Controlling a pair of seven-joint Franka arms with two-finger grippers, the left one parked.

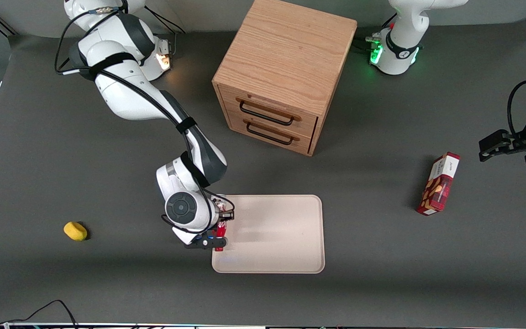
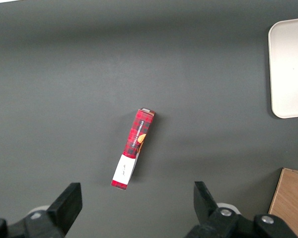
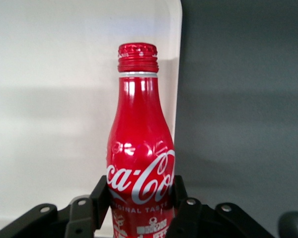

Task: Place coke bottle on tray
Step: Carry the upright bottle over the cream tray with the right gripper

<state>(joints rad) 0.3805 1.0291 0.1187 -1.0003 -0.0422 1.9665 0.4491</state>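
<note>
So the gripper [image 3: 140, 198] is clamped on the lower body of the coke bottle [image 3: 139, 148], one black pad on each side of the label. In the wrist view the bottle lines up right along the rim of the tray [image 1: 290, 201], at the edge facing the working arm's end of the table. From the front view the bottle [image 1: 220, 236] is mostly hidden under the wrist, so I can't tell if the base is touching the tray or hanging above it.

That's my worry. If it's let go here, the bottle could land half on the raised rim and roll; it's round and held on its side. I'd want it further in over the flat part first.

Also, shiny metal and a grip that low might let it swivel or slide in the pads.

Farther from the camera, the wooden drawer cabinet [image 1: 281, 77] is well apart, and the yellow lemon [image 1: 75, 230] and red snack box [image 1: 440, 184] are nowhere near the path, so no trouble there.
</note>
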